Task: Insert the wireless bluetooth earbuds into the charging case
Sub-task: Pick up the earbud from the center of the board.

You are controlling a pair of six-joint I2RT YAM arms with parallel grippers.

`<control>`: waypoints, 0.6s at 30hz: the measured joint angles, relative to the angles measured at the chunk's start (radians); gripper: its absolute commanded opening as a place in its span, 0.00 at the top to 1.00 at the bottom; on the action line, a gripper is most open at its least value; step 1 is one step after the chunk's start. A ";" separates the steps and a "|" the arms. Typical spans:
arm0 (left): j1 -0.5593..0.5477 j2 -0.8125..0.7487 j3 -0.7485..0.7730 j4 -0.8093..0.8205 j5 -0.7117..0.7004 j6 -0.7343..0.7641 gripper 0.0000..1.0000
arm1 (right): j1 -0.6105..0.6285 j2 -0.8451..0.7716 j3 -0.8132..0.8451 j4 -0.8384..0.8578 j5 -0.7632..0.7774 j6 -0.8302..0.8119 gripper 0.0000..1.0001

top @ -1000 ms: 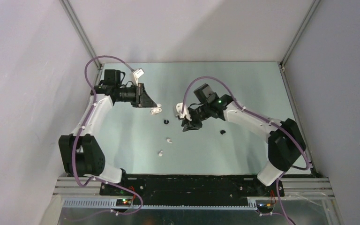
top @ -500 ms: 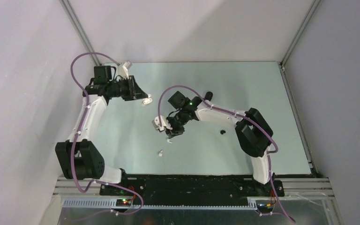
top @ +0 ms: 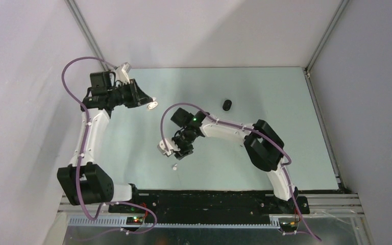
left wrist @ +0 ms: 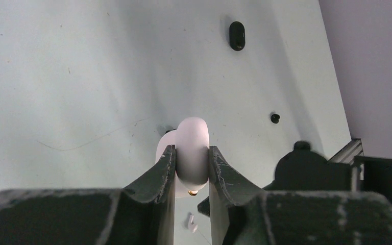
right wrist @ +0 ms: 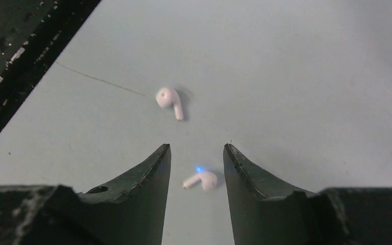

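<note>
The white pebble-shaped plastic charging case (left wrist: 193,133) is clamped edge-on between the two dark fingers of the left gripper (left wrist: 192,148), whose jaws are pressed against its sides. It is held above the pale green tabletop (top: 265,87) at the far left. In the top view this case (top: 153,105) is seen at the tip of the left gripper (top: 149,103), well apart from everything lying on the table.

The right gripper (right wrist: 196,148) is lowered over the near middle of the table, slightly left of centre. Its jaws stand apart and nothing is gripped. One white short-stemmed plastic earbud (right wrist: 202,180) lies flat on the table in the gap between the fingers. It is touched by neither of them, and a small blue light shows at its stem side. From above, this earbud is hidden under the right gripper (top: 182,153).

A second white stemmed earbud (right wrist: 169,99) lies just beyond the fingertips, towards the near edge; it is also seen from above (top: 174,166).

A black oval plastic case (top: 227,104) rests on the table to the far right of the right gripper. In the left wrist view a small black earbud (left wrist: 275,118) is seen on the table nearer than that case, close to the right arm.
</note>
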 measured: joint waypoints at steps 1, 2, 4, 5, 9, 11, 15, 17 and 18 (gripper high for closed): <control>0.001 -0.004 -0.002 0.000 -0.001 -0.002 1.00 | 0.009 0.012 0.005 -0.005 0.000 -0.005 0.53; 0.003 -0.009 -0.004 0.003 -0.001 -0.005 1.00 | 0.018 0.024 0.011 -0.013 0.001 -0.010 0.52; 0.007 -0.022 -0.009 0.005 -0.001 -0.006 1.00 | 0.037 0.047 0.022 -0.023 0.001 -0.019 0.51; 0.010 -0.030 -0.012 0.006 -0.001 -0.008 1.00 | 0.045 0.059 0.027 -0.027 0.002 -0.022 0.51; 0.016 -0.049 -0.012 0.013 0.000 -0.018 1.00 | 0.062 0.081 0.030 -0.040 0.010 -0.030 0.53; 0.018 -0.055 -0.012 0.015 0.000 -0.023 1.00 | 0.072 0.092 0.034 -0.043 0.016 -0.031 0.53; 0.020 -0.061 -0.012 0.016 0.003 -0.025 1.00 | 0.086 0.117 0.048 -0.040 0.031 -0.032 0.54; 0.020 -0.065 -0.012 0.016 0.005 -0.028 1.00 | 0.093 0.125 0.048 -0.039 0.042 -0.034 0.54; 0.020 -0.067 -0.013 0.017 0.007 -0.031 1.00 | 0.095 0.127 0.048 -0.038 0.047 -0.034 0.54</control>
